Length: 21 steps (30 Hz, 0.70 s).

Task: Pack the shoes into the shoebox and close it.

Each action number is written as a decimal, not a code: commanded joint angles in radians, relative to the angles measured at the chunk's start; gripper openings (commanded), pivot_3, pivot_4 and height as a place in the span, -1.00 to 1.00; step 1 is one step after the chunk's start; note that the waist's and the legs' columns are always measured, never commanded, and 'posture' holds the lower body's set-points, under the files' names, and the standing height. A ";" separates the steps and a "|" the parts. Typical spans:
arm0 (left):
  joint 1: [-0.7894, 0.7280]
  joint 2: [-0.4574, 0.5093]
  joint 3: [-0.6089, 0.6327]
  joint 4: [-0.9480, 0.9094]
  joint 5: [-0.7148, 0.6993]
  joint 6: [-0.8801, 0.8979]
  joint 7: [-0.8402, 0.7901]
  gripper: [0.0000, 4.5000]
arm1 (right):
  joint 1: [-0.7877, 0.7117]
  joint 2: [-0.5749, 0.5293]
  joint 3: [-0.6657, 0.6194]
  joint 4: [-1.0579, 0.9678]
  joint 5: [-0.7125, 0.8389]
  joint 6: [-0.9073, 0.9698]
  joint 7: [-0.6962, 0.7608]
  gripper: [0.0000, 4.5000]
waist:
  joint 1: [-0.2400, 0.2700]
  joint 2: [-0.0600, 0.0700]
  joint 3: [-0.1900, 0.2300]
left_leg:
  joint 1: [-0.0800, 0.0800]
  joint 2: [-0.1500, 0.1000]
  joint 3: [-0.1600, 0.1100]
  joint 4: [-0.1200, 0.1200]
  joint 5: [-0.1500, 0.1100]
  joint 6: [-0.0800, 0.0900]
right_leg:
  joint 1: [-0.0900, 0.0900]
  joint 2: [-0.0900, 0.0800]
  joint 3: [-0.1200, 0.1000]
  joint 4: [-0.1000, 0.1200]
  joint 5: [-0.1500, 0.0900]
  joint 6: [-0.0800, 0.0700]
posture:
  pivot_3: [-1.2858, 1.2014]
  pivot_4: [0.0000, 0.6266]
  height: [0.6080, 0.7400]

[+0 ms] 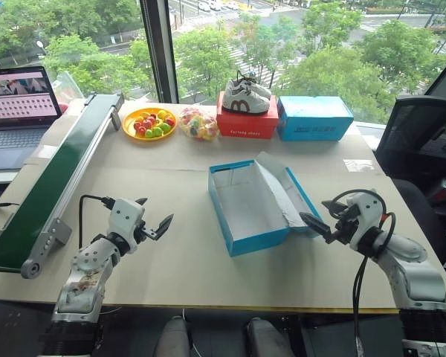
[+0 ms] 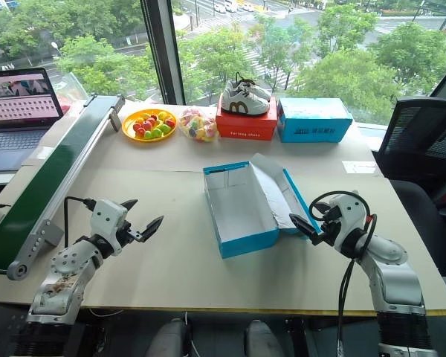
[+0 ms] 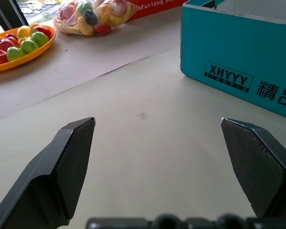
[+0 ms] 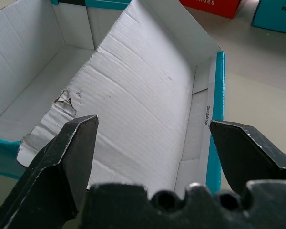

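The blue shoebox (image 1: 257, 239) stands open and empty in the middle of the table, white inside. Its lid (image 1: 281, 187) is tilted back toward the right. The shoes are on the red box at the back. My left gripper (image 1: 156, 210) hovers open left of the box, pointing at its blue side wall (image 3: 238, 62). In the left wrist view, my left gripper (image 3: 157, 123) has nothing between its fingers. On the right, my right gripper (image 1: 316, 212) is open and empty, close to the lid's edge. In the right wrist view, my right gripper (image 4: 152, 122) faces the lid's white inside (image 4: 143, 105).
A green conveyor belt (image 1: 52, 186) runs along the left, with a laptop (image 1: 18, 104) behind it. At the back are an orange plate of fruit (image 1: 149, 123), a bag of fruit (image 1: 198, 123), grey-and-white sneakers (image 1: 245, 97) on a red box (image 1: 247, 125), and another blue box (image 1: 314, 117). A black chair (image 1: 420, 141) stands right.
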<state>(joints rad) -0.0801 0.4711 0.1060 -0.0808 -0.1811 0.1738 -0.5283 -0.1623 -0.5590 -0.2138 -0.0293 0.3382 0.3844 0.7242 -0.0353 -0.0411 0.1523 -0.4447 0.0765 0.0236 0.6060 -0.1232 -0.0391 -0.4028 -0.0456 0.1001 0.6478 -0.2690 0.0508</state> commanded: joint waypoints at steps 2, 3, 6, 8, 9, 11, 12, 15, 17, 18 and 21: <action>-0.061 0.006 0.030 -0.024 -0.048 0.041 -0.007 1.00 | -0.009 -0.052 -0.025 -0.031 0.034 0.035 0.032 0.95 | 0.000 0.000 0.000 | 0.000 0.000 0.000 0.000 0.000 0.000 | 0.000 0.000 0.000 0.000 0.000 0.000 | 0.03 -0.52 1.00; -0.094 0.005 0.049 -0.034 -0.081 0.079 -0.004 1.00 | -0.024 -0.071 -0.028 -0.050 0.044 0.060 0.042 0.95 | 0.003 0.000 0.000 | 0.000 0.000 0.000 0.000 0.000 0.000 | 0.000 0.000 0.000 0.000 0.000 0.000 | 0.03 -0.52 1.00; -0.174 0.016 0.103 -0.043 -0.130 0.140 0.021 1.00 | -0.087 -0.125 -0.018 -0.097 0.068 0.121 0.063 0.95 | 0.009 0.000 0.000 | -0.001 0.000 0.000 0.001 0.000 0.000 | -0.001 0.000 -0.001 0.000 0.000 0.002 | 0.03 -0.52 1.00; -0.232 0.024 0.149 -0.023 -0.143 0.161 0.056 1.00 | -0.162 -0.146 -0.010 -0.118 0.092 0.164 0.065 0.95 | 0.003 0.000 0.000 | -0.001 0.000 0.000 0.001 0.000 0.000 | 0.000 0.000 0.000 0.000 0.000 0.002 | 0.03 -0.52 1.00; -0.259 0.032 0.167 -0.009 -0.140 0.173 0.076 1.00 | -0.201 -0.154 -0.003 -0.125 0.099 0.181 0.069 0.95 | -0.003 0.000 0.000 | 0.000 0.000 0.000 0.001 0.000 0.000 | 0.000 0.000 0.000 0.000 0.000 0.002 | 0.03 -0.52 1.00; -0.321 0.059 0.211 0.015 -0.134 0.204 0.126 1.00 | -0.322 -0.145 0.022 -0.127 0.124 0.219 0.066 0.95 | -0.012 0.000 0.000 | 0.000 0.000 0.000 0.001 0.000 0.000 | -0.001 0.001 0.000 0.000 0.000 0.002 | 0.03 -0.52 1.00; -0.344 0.071 0.233 0.027 -0.132 0.226 0.154 1.00 | -0.382 -0.123 0.040 -0.121 0.132 0.228 0.061 0.95 | -0.012 0.000 0.000 | 0.000 0.000 0.000 0.000 0.000 0.000 | -0.001 0.001 0.000 0.001 0.000 0.002 | 0.03 -0.52 1.00; -0.368 0.107 0.257 0.054 -0.107 0.250 0.199 1.00 | -0.507 -0.038 0.112 -0.089 0.123 0.223 0.044 0.95 | -0.017 0.000 0.000 | 0.000 0.001 -0.001 -0.001 0.000 0.000 | -0.001 0.002 0.000 0.001 -0.001 0.002 | 0.03 -0.52 1.00; -0.366 0.112 0.271 0.051 -0.117 0.253 0.205 1.00 | -0.551 0.022 0.141 -0.058 0.125 0.215 0.043 0.95 | -0.011 0.000 0.000 | 0.000 0.000 -0.001 -0.002 0.000 0.000 | -0.001 0.002 -0.001 0.001 0.000 0.001 | 0.03 -0.52 1.00; -0.361 0.113 0.276 0.045 -0.123 0.262 0.208 1.00 | -0.566 0.051 0.155 -0.040 0.127 0.218 0.041 0.95 | -0.006 0.000 0.001 | -0.001 0.000 -0.002 -0.002 0.000 0.000 | -0.001 0.002 -0.001 0.000 0.000 0.000 | 0.03 -0.52 1.00; -0.333 0.118 0.288 0.027 -0.114 0.290 0.232 1.00 | -0.590 0.121 0.230 -0.013 0.105 0.199 0.057 0.95 | 0.006 0.000 0.001 | -0.005 0.000 -0.002 0.000 0.000 0.000 | -0.003 0.001 -0.003 0.000 0.002 -0.004 | 0.03 -0.52 1.00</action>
<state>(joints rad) -0.4140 0.5749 0.3745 -0.0225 -0.2984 0.4522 -0.3152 -0.7214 -0.4498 0.0082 -0.0362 0.4482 0.6108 0.7825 -0.0294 -0.0414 0.1531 -0.4509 0.0768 0.0219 0.6067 -0.1234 -0.0394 -0.4063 -0.0448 0.0970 0.6481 -0.2664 0.0468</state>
